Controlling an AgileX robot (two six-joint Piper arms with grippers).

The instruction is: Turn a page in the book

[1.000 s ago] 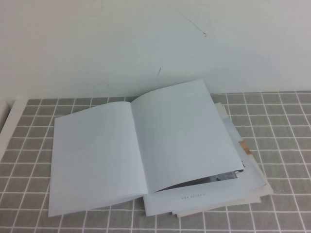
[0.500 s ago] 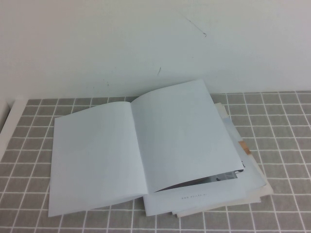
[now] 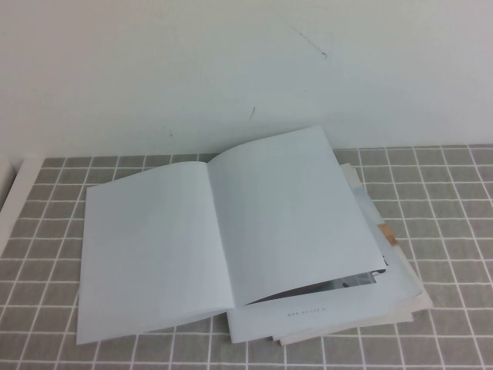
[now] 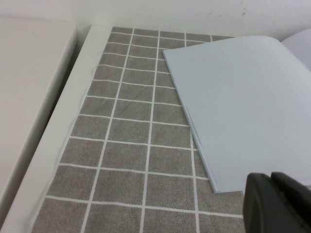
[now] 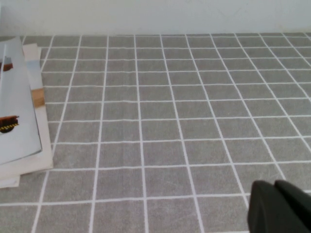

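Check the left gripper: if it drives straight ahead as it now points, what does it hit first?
Probably the book: the left gripper sits by its near corner, over the tiled mat, aimed across the blank page. Height over the page is unclear. The right gripper faces bare tiles.

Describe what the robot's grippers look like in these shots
Only a corner of each shows. The left gripper in its wrist view, and the right gripper in its own, are matte black, blocky with rounded edges. No cables or markings show.
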